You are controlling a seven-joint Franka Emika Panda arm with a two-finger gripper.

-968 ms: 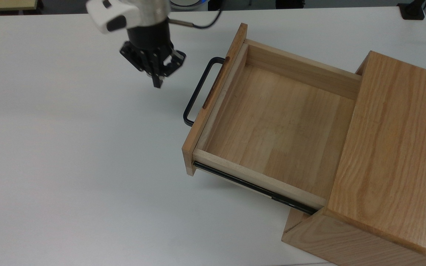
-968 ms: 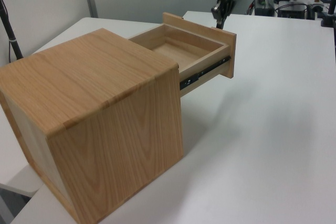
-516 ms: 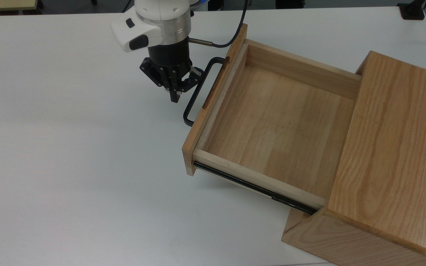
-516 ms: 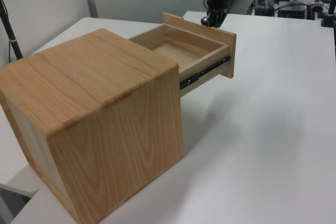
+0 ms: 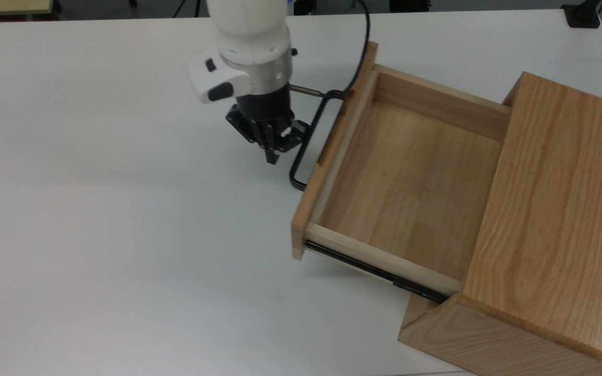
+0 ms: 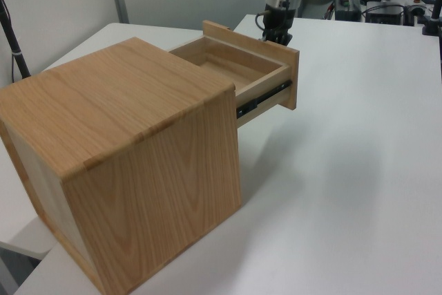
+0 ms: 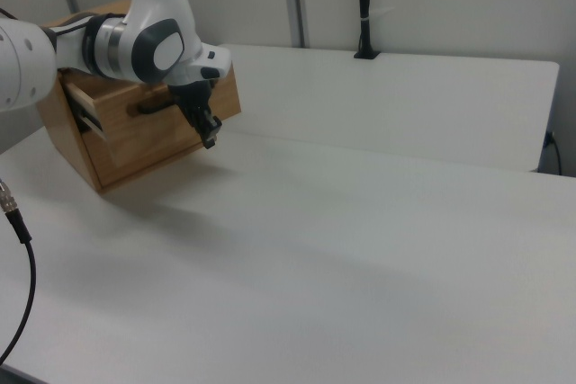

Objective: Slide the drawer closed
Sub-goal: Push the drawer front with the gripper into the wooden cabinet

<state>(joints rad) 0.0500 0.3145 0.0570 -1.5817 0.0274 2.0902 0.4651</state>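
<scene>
You see the drawer pulled partly out of the cabinet, its open box facing up and holding nothing. In the top view the drawer front runs on a slant from upper right to lower left, with the black handle standing off its outer face toward the top view's left. A black rail shows along the drawer's near side, running into the cabinet.

The gripper points down over the white table, just beside the handle on the top view's left. Its black body sits against the upper part of the handle bar; you cannot tell whether the two actually touch. The fingers come together to a single narrow tip with nothing between them. A black cable arcs from the wrist across the drawer's far corner.

In the left view the cabinet fills the foreground and the drawer projects toward the far side of the table, with the gripper just beyond the front panel. The rail is visible under the drawer's side.

In the right view the arm crosses in front of the drawer, and the gripper hangs before the front panel, its tip above the table.
</scene>
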